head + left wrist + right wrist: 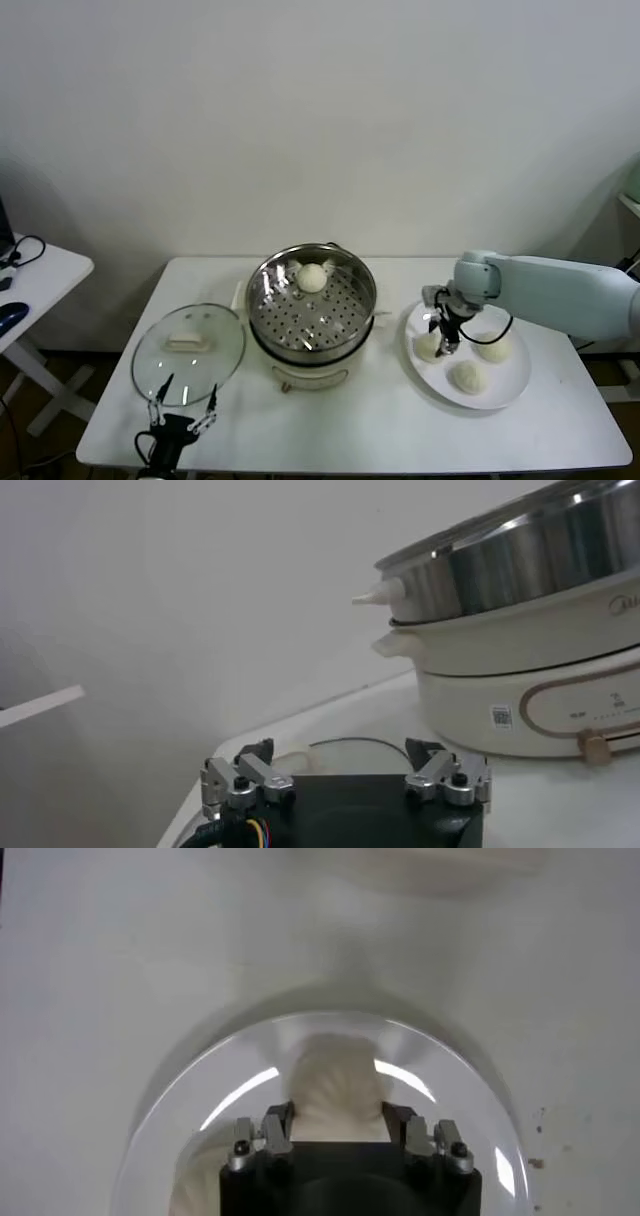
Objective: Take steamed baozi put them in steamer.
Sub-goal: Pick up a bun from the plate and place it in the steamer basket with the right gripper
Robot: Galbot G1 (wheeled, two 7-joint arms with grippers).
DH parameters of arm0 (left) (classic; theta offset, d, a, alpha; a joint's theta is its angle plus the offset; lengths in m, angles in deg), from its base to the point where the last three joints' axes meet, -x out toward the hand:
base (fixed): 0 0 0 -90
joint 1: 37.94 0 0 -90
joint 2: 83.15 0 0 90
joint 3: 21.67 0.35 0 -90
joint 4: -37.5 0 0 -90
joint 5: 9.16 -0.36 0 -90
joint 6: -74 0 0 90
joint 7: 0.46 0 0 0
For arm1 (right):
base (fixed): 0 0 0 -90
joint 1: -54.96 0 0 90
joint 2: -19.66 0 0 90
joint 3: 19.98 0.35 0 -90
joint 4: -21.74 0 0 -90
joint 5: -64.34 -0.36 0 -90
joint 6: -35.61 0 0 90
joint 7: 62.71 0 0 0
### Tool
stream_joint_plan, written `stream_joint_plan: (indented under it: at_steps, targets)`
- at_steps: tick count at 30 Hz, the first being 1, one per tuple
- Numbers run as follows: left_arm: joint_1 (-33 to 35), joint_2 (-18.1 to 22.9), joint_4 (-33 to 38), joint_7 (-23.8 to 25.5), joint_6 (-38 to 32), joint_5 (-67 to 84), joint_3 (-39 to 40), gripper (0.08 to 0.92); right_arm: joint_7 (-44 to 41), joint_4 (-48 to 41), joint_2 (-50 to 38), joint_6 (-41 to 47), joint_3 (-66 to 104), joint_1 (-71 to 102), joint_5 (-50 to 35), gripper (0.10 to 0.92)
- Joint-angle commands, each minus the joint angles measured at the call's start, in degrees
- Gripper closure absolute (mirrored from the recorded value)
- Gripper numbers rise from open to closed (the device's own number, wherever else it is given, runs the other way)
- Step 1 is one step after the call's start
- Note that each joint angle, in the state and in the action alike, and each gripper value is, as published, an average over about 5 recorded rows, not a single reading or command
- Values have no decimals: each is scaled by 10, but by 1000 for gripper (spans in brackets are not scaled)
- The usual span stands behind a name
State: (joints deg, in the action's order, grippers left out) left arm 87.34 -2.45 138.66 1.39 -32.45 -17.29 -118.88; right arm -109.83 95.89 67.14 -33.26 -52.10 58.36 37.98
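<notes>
One baozi (313,277) lies on the perforated tray of the steel steamer (355,310) at mid-table. Three baozi sit on the white plate (515,385) to its right: one at the left (428,347), one at the right (493,349), one at the front (467,376). My right gripper (447,335) is down over the left one. In the right wrist view its fingers close on both sides of that baozi (335,1083), which still rests on the plate (200,1108). My left gripper (182,412) is open and empty at the table's front edge.
A round glass lid (188,352) with a white handle lies flat left of the steamer, just beyond the left gripper. The left wrist view shows the steamer's cream base (520,680) close by. A second white table (40,275) stands at the far left.
</notes>
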Motion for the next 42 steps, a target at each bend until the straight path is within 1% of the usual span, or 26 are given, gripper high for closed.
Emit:
stream_joint_plan:
  at_steps: [1,6,12,17,23,27,32,37,42]
  targets:
    - [0,0,-1,0,0,0,1,177,-6,10,-6,-2,-10,-26,-14,451]
    - [0,0,0,0,-1,0,1,177,-15,46,-23,-6,-56,-99,-35,463]
    - [0,-2,1,0,-1,1,-1,177,-41,115,-33,-18,-163,-280,-93,465]
    - [-1,-3,3,0,-1,1,2,177,-71,162,-20,-23,-228,-434,-155,465]
    - [-2,-4,6,0,1,1,4,177,-90,186,24,-16,-224,-524,-229,465]
    - [-2,-5,5,0,1,1,3,177,-80,191,60,9,-169,-521,-267,465]
    - [-2,-4,5,0,-1,1,4,177,-46,177,122,57,-81,-470,-310,465]
    - [-1,-3,11,0,0,2,2,177,-8,144,199,93,-4,-385,-317,465]
    - [-1,0,13,0,0,4,-1,177,17,105,263,107,31,-295,-308,465]
